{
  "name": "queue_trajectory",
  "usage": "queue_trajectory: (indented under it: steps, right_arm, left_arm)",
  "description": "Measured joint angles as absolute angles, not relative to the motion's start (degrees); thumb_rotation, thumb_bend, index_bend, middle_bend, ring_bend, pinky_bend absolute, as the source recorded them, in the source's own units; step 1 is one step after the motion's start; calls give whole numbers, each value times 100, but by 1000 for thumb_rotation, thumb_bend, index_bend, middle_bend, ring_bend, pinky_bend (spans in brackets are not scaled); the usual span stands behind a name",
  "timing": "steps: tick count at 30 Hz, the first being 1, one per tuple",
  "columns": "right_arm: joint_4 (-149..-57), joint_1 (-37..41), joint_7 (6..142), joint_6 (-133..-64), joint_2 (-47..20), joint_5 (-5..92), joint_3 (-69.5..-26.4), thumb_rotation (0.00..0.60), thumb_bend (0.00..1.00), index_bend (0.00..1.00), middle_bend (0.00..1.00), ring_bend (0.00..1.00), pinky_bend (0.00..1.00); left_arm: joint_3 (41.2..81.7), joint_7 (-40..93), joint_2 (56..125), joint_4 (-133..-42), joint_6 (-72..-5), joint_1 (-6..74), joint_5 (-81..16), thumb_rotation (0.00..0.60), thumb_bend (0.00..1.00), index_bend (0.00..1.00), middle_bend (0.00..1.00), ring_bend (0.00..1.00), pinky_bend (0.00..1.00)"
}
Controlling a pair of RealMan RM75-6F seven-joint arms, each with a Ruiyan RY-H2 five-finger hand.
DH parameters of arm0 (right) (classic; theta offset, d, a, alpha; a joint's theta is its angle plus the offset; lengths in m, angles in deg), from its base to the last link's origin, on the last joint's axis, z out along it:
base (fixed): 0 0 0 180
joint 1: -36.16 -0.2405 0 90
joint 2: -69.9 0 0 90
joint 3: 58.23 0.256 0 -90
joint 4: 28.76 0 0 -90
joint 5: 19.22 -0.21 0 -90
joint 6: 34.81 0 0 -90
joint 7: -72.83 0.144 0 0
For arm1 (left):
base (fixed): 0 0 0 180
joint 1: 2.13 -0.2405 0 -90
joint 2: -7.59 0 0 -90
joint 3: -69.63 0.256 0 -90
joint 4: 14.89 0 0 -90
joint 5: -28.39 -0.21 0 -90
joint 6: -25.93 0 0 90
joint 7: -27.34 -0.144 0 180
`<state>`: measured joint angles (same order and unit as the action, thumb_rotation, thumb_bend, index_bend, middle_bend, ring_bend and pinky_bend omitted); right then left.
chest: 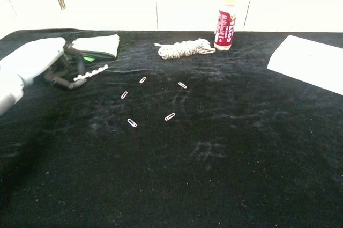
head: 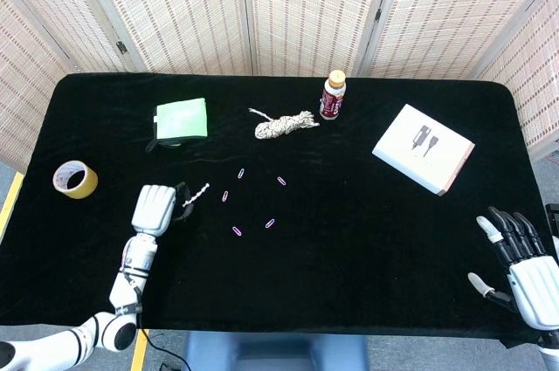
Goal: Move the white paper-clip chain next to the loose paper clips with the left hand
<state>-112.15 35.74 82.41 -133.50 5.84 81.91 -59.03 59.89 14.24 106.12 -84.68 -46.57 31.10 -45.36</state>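
My left hand (head: 155,209) is at the table's front left and pinches the near end of the white paper-clip chain (head: 197,194). The chain sticks out to the right of the fingertips (chest: 75,82), toward the loose clips. In the chest view the chain (chest: 91,72) slants up to the right beside the left hand (chest: 33,60). Several loose paper clips (head: 237,231) lie scattered on the black cloth just right of the chain; the nearest one (head: 224,196) is a short gap away, as the chest view also shows (chest: 124,95). My right hand (head: 517,259) is open at the front right edge, holding nothing.
A yellow tape roll (head: 75,179) lies left of the left hand. Behind it sits a green-and-white pad (head: 181,120). A rope bundle (head: 284,124) and a red bottle (head: 333,96) stand at the back middle, and a white box (head: 424,148) at the right.
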Motion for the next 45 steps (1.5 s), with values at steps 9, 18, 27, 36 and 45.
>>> queue_trajectory:
  steps: [9, 18, 27, 36, 45]
  right_arm:
    - [-11142, 3655, 8317, -13559, 577, 8273, -5932, 600, 221, 0, 0, 0, 0]
    - [-11086, 3762, 8323, -13613, 543, 8140, -5930, 600, 222, 0, 0, 0, 0]
    - [-11018, 3871, 8395, -13686, 517, 7975, -5886, 600, 220, 0, 0, 0, 0]
    - [-10992, 3917, 8424, -13721, 507, 7947, -5866, 600, 221, 0, 0, 0, 0]
    - [-10994, 3930, 8392, -13717, 493, 7951, -5853, 600, 221, 0, 0, 0, 0]
  left_arm:
    - [6103, 1334, 10812, -8456, -4560, 3120, -4725, 600, 524, 840, 1000, 1000, 1000]
    - [6032, 1594, 11138, -7935, -4245, 3344, -4810, 600, 525, 841, 1000, 1000, 1000]
    - [5958, 2050, 11455, -7176, -3813, 3579, -4809, 600, 524, 841, 1000, 1000, 1000]
    - [5919, 2290, 11620, -6786, -3648, 3684, -4825, 600, 528, 840, 1000, 1000, 1000]
    - [5882, 2365, 11668, -6624, -3572, 3706, -4785, 600, 528, 841, 1000, 1000, 1000]
